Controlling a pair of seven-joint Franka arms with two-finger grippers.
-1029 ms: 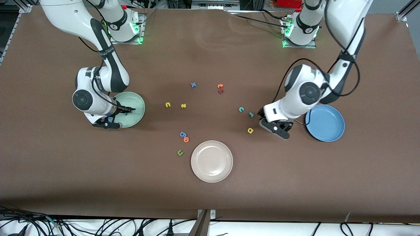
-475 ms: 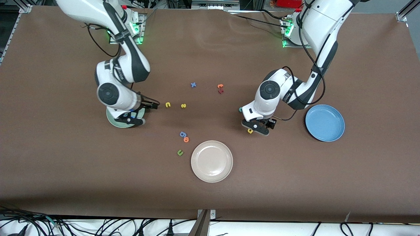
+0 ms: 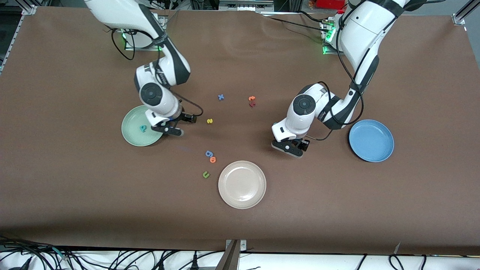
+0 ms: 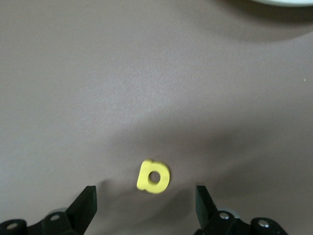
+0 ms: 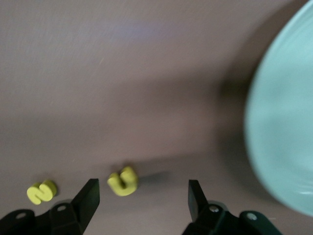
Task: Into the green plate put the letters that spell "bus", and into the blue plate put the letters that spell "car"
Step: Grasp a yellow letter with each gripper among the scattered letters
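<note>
Hovering with fingers apart, the left gripper (image 4: 145,208) brackets the yellow "a" (image 4: 153,176) lying flat on the surface; the right gripper (image 5: 142,200) likewise frames the yellow "u" (image 5: 122,181), beside the yellow "s" (image 5: 41,192). Such thin, probably light foam letters likely want an edge pinch. The teal "b" (image 3: 143,128) lies in the green plate (image 3: 132,138); the blue plate (image 3: 371,140) holds nothing. In the front view, the arms hide "c" and "r".

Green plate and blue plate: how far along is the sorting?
Done: teal "b" lies in the green plate. In hand: right pincer open over yellow "u", left pincer open over yellow "a". Left: yellow "s"; blue plate holds nothing.
</note>
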